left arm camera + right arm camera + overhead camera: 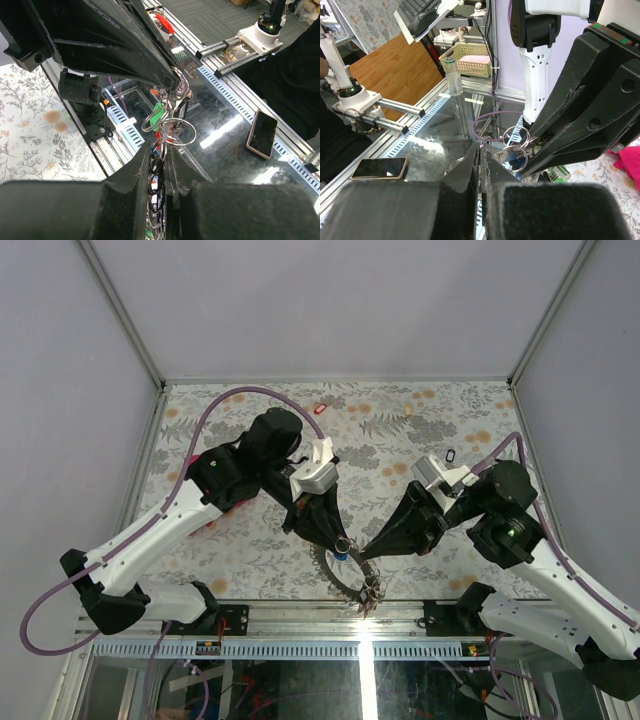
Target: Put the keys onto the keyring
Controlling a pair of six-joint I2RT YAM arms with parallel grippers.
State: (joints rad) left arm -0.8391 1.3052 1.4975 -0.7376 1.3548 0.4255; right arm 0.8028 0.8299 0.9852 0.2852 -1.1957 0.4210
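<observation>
The keyring (pixel 332 576), fringed with keys, hangs just off the table's near edge between both arms. My left gripper (pixel 342 543) is shut on it from the left; in the left wrist view the ring wire and small rings (pixel 159 175) sit pinched between the fingers of my left gripper (pixel 162 150). Green (pixel 157 108) and red (pixel 162 133) tags dangle beyond. My right gripper (pixel 364 554) meets it from the right, and in the right wrist view my right gripper (pixel 481 150) is shut, with a key's small ring (pixel 486 140) at the tips. Three loose keys lie far back: red tag (pixel 320 408), cream tag (pixel 408 410), black tag (pixel 449 455).
A magenta cloth (pixel 208 524) lies under the left arm. The aluminium rail (pixel 300 612) runs along the near edge of the floral table (pixel 250 560). Off the table, a phone (pixel 262 132) lies on a dark glass surface below.
</observation>
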